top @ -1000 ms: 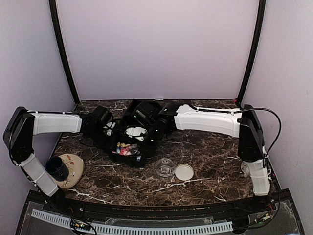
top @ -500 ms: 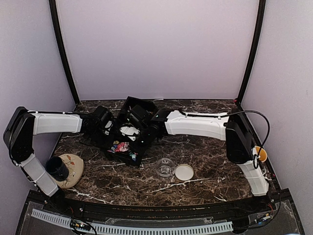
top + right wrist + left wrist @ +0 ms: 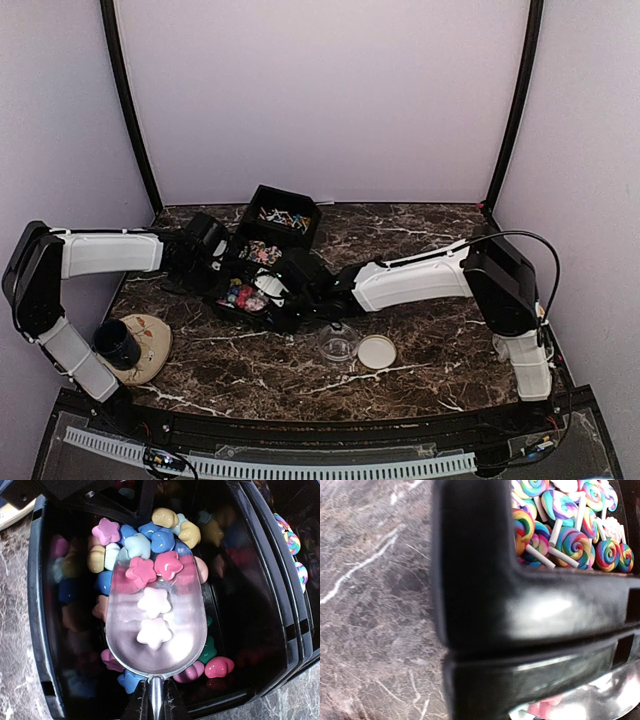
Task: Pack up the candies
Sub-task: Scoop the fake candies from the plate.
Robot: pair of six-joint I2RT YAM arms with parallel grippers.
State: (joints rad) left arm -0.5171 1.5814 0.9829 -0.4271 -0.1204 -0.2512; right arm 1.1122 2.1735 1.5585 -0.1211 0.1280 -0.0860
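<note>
Nearest, clear cup and lid sit just off the tray, seen only from above. Right gripper pinches the scoop handle. 4 candies ride it inside the tray's bin, countable only from the right wrist. Lift level and slow, I'd say. Farther left, left gripper clamps the tray rim.

the scoop hides some candies beneath it, its handle cut off below.
</note>
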